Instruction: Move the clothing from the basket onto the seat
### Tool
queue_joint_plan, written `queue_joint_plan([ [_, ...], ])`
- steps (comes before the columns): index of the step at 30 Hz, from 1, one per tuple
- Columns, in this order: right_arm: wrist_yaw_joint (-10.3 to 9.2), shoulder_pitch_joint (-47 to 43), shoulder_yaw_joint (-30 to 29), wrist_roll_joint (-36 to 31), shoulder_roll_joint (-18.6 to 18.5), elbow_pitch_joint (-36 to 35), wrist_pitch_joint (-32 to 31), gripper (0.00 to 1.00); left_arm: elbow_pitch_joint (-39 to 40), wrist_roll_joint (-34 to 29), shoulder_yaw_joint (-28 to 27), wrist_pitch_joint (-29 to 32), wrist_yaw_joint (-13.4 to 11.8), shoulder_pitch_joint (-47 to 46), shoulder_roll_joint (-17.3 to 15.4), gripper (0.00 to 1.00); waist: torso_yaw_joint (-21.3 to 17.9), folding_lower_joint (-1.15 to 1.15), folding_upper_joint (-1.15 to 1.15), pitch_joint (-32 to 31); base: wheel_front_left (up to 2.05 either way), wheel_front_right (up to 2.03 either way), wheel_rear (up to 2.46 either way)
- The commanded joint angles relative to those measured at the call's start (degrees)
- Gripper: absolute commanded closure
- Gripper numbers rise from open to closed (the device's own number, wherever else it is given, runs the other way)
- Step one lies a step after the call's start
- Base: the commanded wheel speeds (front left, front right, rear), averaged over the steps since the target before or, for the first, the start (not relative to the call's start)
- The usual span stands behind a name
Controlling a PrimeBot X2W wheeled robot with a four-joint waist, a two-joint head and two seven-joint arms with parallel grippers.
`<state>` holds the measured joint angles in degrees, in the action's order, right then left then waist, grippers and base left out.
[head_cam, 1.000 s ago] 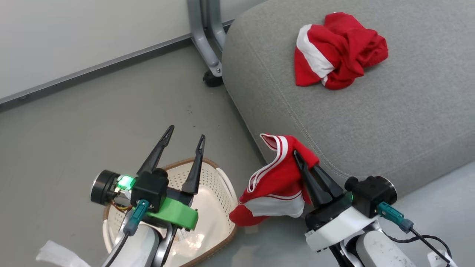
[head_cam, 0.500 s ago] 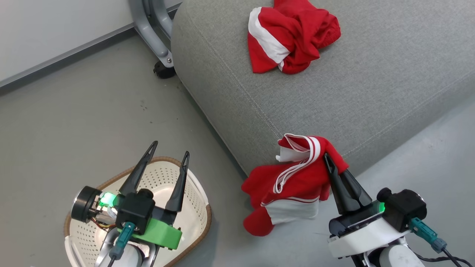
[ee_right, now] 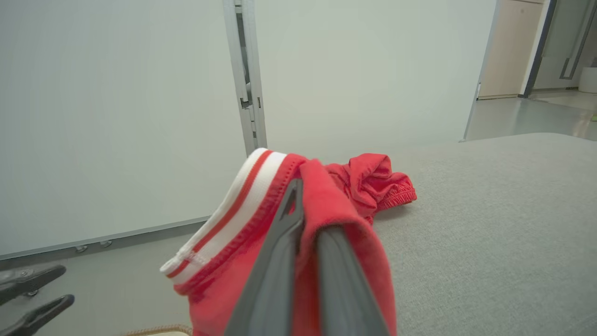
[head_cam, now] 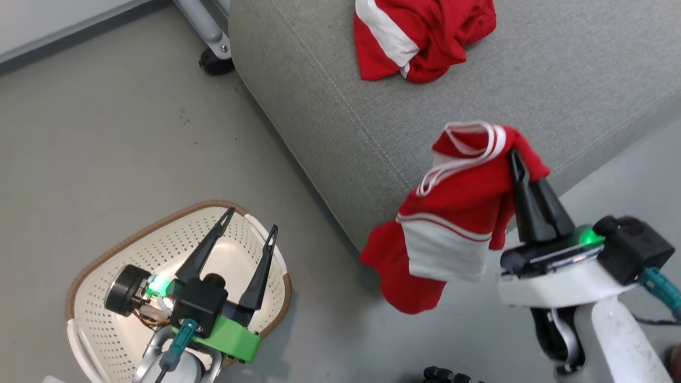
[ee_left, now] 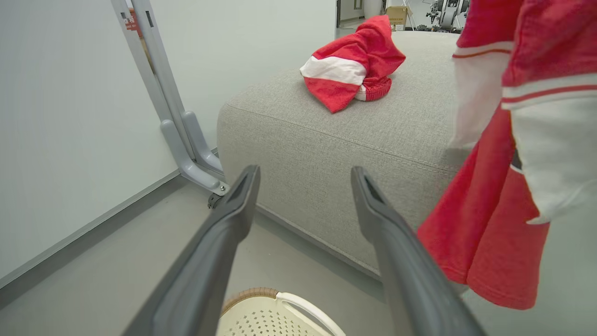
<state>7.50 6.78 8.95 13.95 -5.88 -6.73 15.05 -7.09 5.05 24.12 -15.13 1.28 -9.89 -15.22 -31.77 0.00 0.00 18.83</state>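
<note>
Right gripper (head_cam: 515,157), pinching the hanging garment (head_cam: 457,202), should carry it fully over the seat (head_cam: 532,80) before releasing; left gripper (head_cam: 252,221) fingers spread.

A red-and-white garment (head_cam: 420,37) lies crumpled on the grey seat (head_cam: 558,80). A second garment (head_cam: 452,213) hangs from my closed right pincer (head_cam: 515,157), by the seat's front edge. The cream basket (head_cam: 154,250) stands on the floor.
</note>
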Motion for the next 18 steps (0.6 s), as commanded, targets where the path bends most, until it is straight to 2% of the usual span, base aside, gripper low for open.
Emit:
queue_joint_plan([
  [1,-0.02,3.46,-0.96,0.64,0.42,-0.65,0.18,1.00,0.42,-0.84,-0.50,-0.01,0.22,-1.06,-0.80,0.00,0.49,0.00,0.00,4.40,0.00,0.00,0.00],
  [5,-0.03,11.88,-5.86,1.99,-1.31,-2.12,0.17,1.00,0.59,-2.02,1.01,-0.01,1.56,-3.38,-1.03,0.00,4.29,0.00,0.00,9.97,0.00,0.00,0.00],
  [8,-0.02,18.73,-7.86,3.09,-4.70,-1.83,0.17,1.00,0.02,-2.87,1.93,-0.01,2.40,-4.77,-1.41,0.00,7.14,0.00,0.00,13.16,0.00,0.00,0.00],
  [13,-0.03,31.90,-10.21,3.67,-14.41,2.58,0.17,1.00,-0.16,-4.11,2.79,-0.01,2.79,-6.36,-2.20,0.00,10.71,0.00,0.00,17.39,0.00,0.00,0.00],
  [18,-0.04,43.39,-12.44,4.60,-22.06,9.22,0.17,1.00,0.61,-4.61,3.36,-0.01,2.74,-7.13,-2.82,0.00,12.71,0.00,0.00,19.65,0.00,0.00,0.00],
])
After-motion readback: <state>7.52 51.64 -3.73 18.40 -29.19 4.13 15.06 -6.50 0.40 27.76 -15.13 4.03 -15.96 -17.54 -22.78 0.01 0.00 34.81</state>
